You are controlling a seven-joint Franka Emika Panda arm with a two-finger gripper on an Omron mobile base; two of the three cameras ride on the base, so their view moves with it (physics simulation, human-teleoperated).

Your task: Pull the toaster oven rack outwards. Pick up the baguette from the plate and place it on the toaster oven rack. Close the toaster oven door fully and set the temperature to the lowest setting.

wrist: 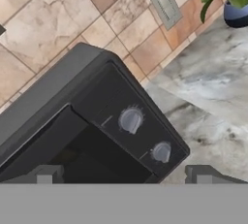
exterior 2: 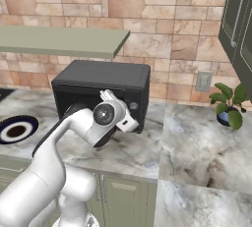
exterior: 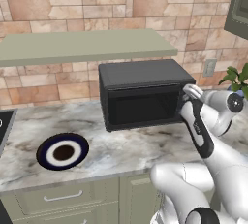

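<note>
Our hand (wrist: 123, 175) is spread wide, nothing in it, hovering just in front of the toaster oven's (exterior: 143, 92) right-hand panel w/ two knobs (wrist: 131, 120) just ahead of the fingertips (wrist: 44, 174). The toaster oven door (exterior: 141, 107) looks shut; rack and baguette presumably inside, can't tell thru the dark glass. We judge the temp knob as small, rigid, smooth, prob. slippery: pinch it across its round rim, twist slowly. Which knob is temp we can't tell. Farther left on the bench (exterior: 121, 145) sits the plate (exterior: 63, 152), bare, well apart from our hand.
</note>
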